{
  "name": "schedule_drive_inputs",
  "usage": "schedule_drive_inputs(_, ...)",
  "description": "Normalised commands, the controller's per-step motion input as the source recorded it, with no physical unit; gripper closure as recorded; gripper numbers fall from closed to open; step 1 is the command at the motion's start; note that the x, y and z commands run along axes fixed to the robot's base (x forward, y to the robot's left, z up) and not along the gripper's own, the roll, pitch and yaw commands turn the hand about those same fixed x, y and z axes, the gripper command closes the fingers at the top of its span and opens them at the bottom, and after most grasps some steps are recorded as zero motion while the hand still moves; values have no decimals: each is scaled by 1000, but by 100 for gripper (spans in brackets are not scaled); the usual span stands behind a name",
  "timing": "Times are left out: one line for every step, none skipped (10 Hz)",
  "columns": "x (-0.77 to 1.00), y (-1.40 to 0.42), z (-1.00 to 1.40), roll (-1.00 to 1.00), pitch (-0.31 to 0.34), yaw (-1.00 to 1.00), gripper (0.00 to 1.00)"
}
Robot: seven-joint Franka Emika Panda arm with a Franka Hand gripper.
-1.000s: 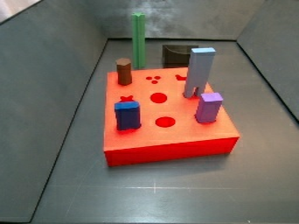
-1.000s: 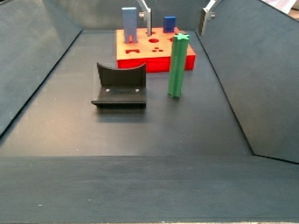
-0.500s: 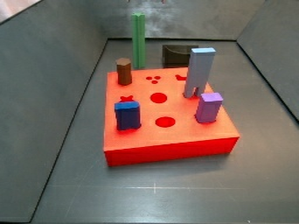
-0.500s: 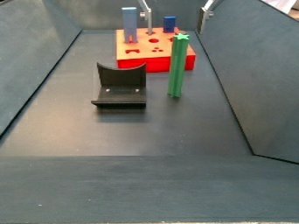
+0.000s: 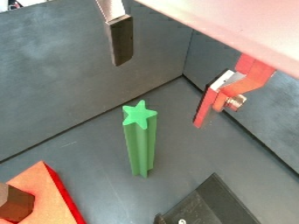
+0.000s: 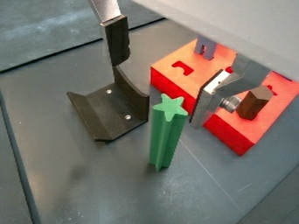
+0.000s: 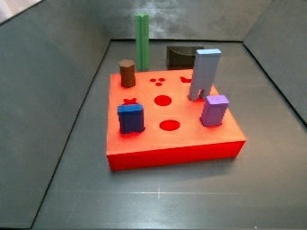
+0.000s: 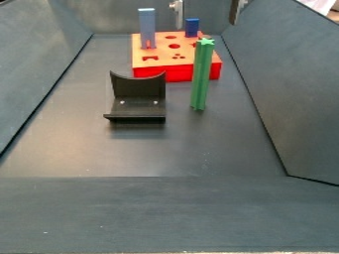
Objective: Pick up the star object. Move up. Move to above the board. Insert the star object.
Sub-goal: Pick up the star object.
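Note:
The star object (image 7: 143, 40) is a tall thin green rod standing upright on the dark floor behind the board (image 7: 180, 144), a flat red block with dark shaped holes. In a side view the star object (image 8: 201, 74) stands free beside the board (image 8: 150, 65). My gripper (image 5: 160, 92) hangs open above the rod's star-shaped top (image 5: 140, 114), with one dark-padded finger (image 5: 121, 39) on each side of it and not touching it. The same shows for the gripper (image 6: 160, 90) and the star object (image 6: 166, 131). Only the fingers' ends show at the top edge of one side view.
A tall grey-blue block (image 7: 206, 76), a brown cylinder (image 7: 127, 73), a blue piece (image 7: 131, 118) and a purple piece (image 7: 214, 110) stand on the board. The fixture (image 8: 137, 97) sits on the floor next to the star object. Grey walls close in the floor.
The gripper's fingers at the top edge of a side view have shifted slightly. The star object and the pieces on the board have not moved.

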Motion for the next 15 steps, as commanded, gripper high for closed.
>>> schedule_drive_inputs(0, -394, -466, -13, -117, 494, 0)
schedule_drive_inputs(0, -409, -483, 0, -60, 714, 0)
schedule_drive_inputs(0, -343, -443, -7, -83, 680, 0)
schedule_drive_inputs(0, -109, -234, 0, -76, 360, 0)
schedule_drive_inputs(-103, 0, -254, 0, -39, 377, 0)
schedule_drive_inputs(-206, 0, -406, 0, -74, 594, 0)
schedule_drive_inputs(-226, 0, -397, 0, -91, 629, 0)
schedule_drive_inputs(-106, 0, -251, 0, -76, 451, 0)
schedule_drive_inputs(-69, 0, -149, 0, -31, 226, 0)
schedule_drive_inputs(-40, 14, -91, 0, -11, 183, 0)
schedule_drive_inputs(-71, 0, -29, 0, -10, 151, 0)
schedule_drive_inputs(-71, 31, -9, 0, 0, 169, 0)
schedule_drive_inputs(-97, 100, -9, 0, 0, 229, 0)
schedule_drive_inputs(-86, 123, 0, 0, 0, 211, 0)
schedule_drive_inputs(0, -17, 0, 0, 0, 0, 0)
